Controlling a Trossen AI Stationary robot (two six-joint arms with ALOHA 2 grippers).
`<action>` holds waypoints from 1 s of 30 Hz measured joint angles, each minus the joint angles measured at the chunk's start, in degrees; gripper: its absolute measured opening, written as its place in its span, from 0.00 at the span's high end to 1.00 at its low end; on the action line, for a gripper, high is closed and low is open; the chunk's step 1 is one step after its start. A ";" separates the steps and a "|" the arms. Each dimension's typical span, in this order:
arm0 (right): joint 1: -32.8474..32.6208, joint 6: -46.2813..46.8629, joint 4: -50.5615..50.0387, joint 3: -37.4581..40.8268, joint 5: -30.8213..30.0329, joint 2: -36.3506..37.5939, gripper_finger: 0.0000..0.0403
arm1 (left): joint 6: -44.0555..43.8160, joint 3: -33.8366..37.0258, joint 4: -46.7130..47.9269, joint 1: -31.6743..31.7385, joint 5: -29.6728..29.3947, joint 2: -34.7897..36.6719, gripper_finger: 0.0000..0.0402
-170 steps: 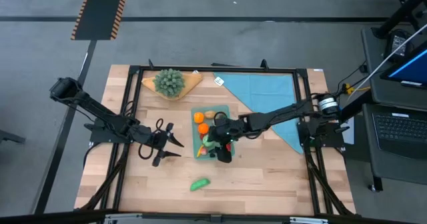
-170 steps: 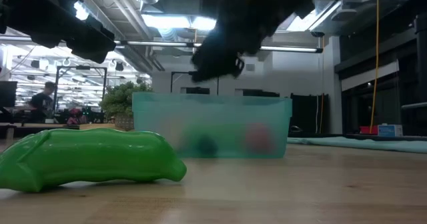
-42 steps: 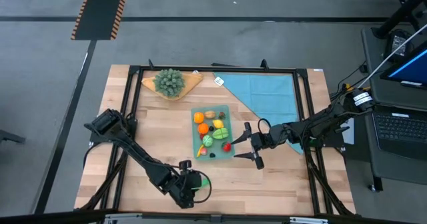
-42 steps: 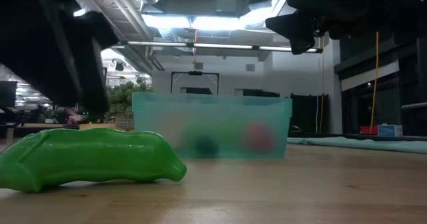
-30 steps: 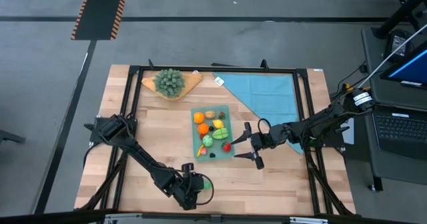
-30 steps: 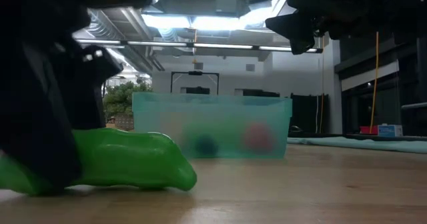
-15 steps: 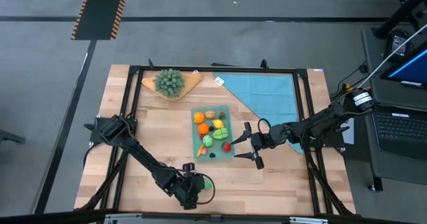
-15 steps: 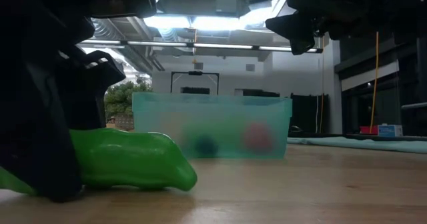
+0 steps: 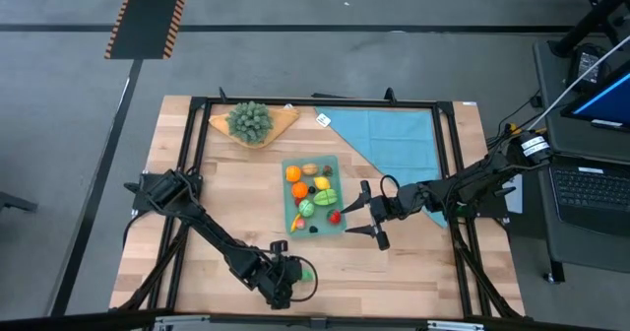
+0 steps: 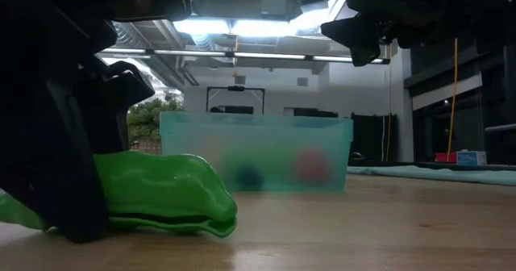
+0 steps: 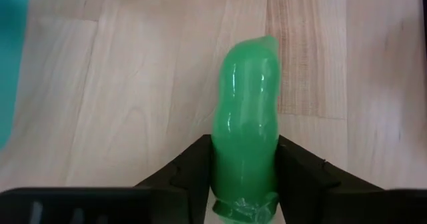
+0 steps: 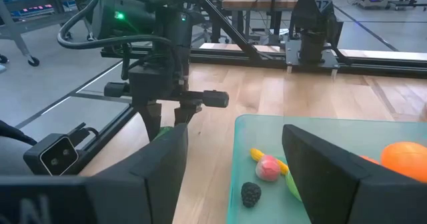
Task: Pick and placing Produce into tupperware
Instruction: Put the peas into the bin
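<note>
Our left claw (image 11: 244, 174) has closed snugly on the soft green pea pod (image 11: 245, 117), squashing it. It may slip free on lifting. Our right claw (image 9: 362, 216) waits open beside the tub (image 9: 291, 195).

The robot has two thin black arms made of long bars and round joints. The left arm (image 9: 202, 231) has a black cable looping beside it and a small green light on its wrist. The right arm (image 9: 463, 181) has a silver ring near its base. Each gripper has two flat black fingers (image 12: 331, 169) with slanted edges.
</note>
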State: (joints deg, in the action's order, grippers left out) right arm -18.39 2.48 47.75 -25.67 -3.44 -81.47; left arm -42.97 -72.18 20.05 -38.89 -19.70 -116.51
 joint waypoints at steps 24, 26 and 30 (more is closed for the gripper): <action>0.00 0.13 -0.01 0.00 0.02 0.11 0.39 | 10.70 0.14 19.94 0.74 -11.23 21.28 0.72; 0.00 0.11 -0.52 0.00 0.02 0.74 0.39 | 11.06 0.16 21.58 0.74 -13.31 23.66 0.72; -0.02 0.18 -3.86 0.00 0.02 3.26 0.39 | 13.14 3.44 20.56 0.91 -14.29 28.83 0.72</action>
State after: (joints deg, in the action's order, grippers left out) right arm -18.41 2.66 43.89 -25.67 -3.42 -78.21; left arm -29.83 -68.74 40.62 -37.98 -33.99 -87.68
